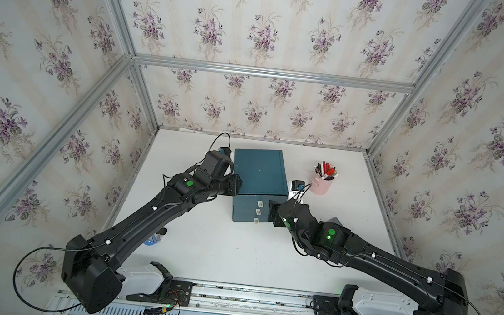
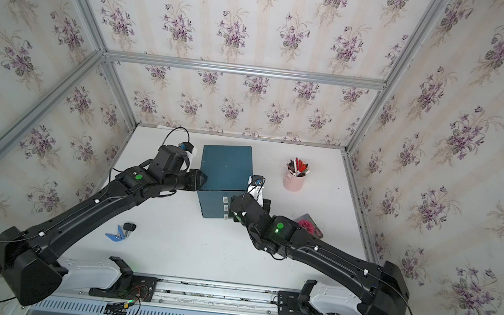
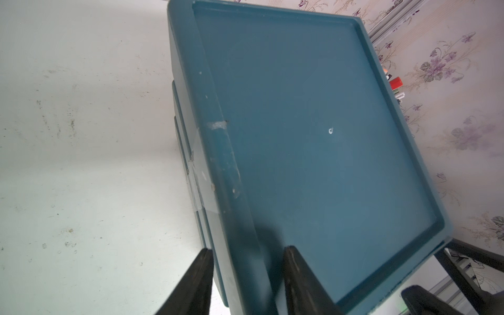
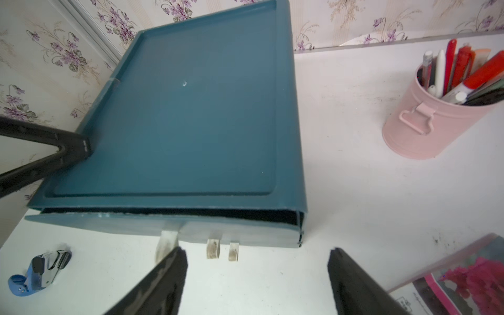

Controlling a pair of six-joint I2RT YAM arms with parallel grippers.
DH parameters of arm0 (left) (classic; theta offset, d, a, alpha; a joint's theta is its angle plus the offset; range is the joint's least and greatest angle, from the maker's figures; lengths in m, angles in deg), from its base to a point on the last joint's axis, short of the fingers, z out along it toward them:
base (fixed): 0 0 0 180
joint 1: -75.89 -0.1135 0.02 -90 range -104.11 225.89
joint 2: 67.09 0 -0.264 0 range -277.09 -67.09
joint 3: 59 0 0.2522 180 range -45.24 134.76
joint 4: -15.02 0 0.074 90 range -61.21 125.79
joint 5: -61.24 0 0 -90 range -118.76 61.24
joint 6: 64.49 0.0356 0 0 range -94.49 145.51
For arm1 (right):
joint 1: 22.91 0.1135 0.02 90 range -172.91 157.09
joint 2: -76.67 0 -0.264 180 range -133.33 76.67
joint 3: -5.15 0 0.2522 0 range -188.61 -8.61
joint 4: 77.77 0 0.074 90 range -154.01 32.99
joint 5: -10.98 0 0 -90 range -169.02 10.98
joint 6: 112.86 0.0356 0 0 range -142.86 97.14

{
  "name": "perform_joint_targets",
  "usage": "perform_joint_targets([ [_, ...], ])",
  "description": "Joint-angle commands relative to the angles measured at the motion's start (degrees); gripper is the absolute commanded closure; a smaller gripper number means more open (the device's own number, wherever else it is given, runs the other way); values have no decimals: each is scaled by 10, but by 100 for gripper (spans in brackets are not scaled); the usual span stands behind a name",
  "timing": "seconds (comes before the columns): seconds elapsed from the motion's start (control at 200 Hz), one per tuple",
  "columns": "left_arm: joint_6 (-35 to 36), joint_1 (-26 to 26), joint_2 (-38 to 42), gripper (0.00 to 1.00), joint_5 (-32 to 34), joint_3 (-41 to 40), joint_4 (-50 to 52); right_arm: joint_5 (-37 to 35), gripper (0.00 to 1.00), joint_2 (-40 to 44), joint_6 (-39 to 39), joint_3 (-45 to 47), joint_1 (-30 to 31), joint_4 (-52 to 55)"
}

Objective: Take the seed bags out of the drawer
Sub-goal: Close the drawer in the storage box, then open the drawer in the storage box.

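A teal drawer unit [image 1: 260, 172] [image 4: 191, 122] stands mid-table, with white loop pulls [image 4: 212, 248] on its front. Its top drawer [image 4: 109, 226] is out by a narrow dark gap, and nothing inside can be seen. One seed bag [image 2: 311, 226] [image 4: 474, 278], with a pink bloom, lies on the table right of the unit, partly under my right arm. My left gripper [image 3: 248, 249] is partly open at the unit's raised top-left rim [image 3: 218, 152]. My right gripper [image 4: 257, 249] hangs open just in front of the drawer fronts. It holds nothing, and one finger [image 4: 169, 272] is beside the top drawer's pull [image 4: 166, 240].
A pink cup [image 1: 323, 181] [image 4: 425, 120] full of pens stands right of the unit near the back. A blue staple remover [image 2: 118, 233] [image 4: 38, 272] lies front left by my left arm. Flowered walls close in the table on three sides.
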Motion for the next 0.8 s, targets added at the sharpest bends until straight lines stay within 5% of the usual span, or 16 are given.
perform_joint_targets([
  [0.0, 18, -4, -5, 51, 3, -2, 119, 54, 20, 37, 48, 38, 19, -16],
  [0.295, -10, -20, 24, 40, -40, -6, 73, 190, 36, 85, 161, 194, 22, -255],
  [0.794, -34, -22, 50, 26, -76, -16, 65, 220, 49, -29, 244, 254, -29, -464],
])
